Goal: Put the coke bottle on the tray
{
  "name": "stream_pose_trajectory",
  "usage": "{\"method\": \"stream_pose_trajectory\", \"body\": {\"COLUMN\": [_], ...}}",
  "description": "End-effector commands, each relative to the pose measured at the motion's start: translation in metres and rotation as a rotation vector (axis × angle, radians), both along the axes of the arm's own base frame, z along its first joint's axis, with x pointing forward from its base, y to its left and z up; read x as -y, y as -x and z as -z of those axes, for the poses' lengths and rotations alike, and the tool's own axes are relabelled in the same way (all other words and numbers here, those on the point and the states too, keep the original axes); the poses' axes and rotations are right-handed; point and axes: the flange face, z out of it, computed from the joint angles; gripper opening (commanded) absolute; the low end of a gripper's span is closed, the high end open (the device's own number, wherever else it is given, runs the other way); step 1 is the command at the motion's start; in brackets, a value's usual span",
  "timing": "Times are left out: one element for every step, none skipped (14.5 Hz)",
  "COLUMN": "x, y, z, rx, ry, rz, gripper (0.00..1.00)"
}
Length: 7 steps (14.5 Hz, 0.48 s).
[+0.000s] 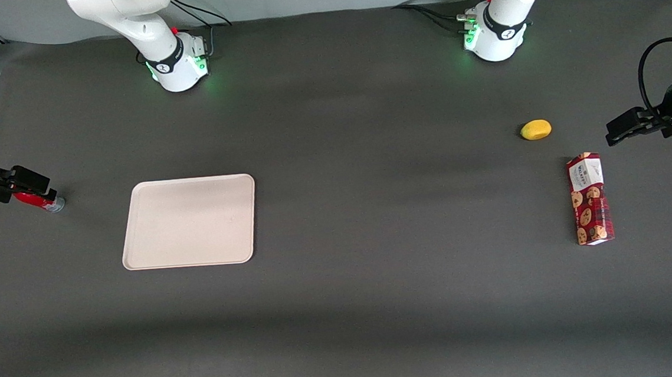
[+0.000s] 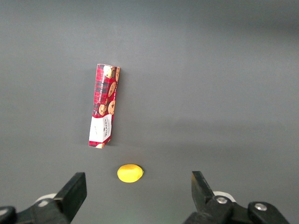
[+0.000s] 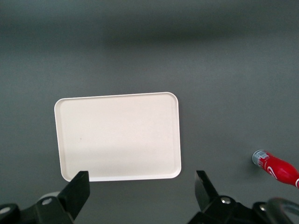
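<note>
Dark grey matte tabletop [image 1: 379,304], grey wall past the arm bases. Coke bottle [image 1: 41,201] lies on its side near the working arm's end of the table, apart from the cream tray [image 1: 189,221], which sits flat w/ nothing on it. Gripper [image 3: 142,198] hangs above the bottle, fingers spread wide, holding nothing. Toward the parked arm's end: lemon [image 1: 536,129] & red cookie box [image 1: 590,198], box nearer the front cam.

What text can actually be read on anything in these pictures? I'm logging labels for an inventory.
Cookie box: white panel with dark lettering, too blurred to read.
Coke bottle: a trace of white marking, not legible; it lies on the table beside the tray, under the open gripper.
Tray, yellow lemon-like object: no text.
Nothing can be quoted.
</note>
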Motion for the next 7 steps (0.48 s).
{"method": "stream_pose_trajectory", "body": {"x": [0.005, 0.012, 0.030, 0.051, 0.074, 0.100, 0.125], "y": [0.009, 0.015, 0.023, 0.031, 0.038, 0.047, 0.059], "z": [-0.008, -0.007, -0.012, -0.014, -0.013, -0.013, -0.009], "rx": [-0.020, -0.052, -0.069, -0.080, -0.091, -0.096, -0.110], "ry": [-0.013, -0.002, 0.033, 0.058, 0.058, 0.052, 0.042], "rz": [0.033, 0.051, 0.091, 0.109, 0.139, 0.153, 0.143], "gripper": [1.00, 1.00, 1.00, 1.00, 1.00, 1.00, 1.00]}}
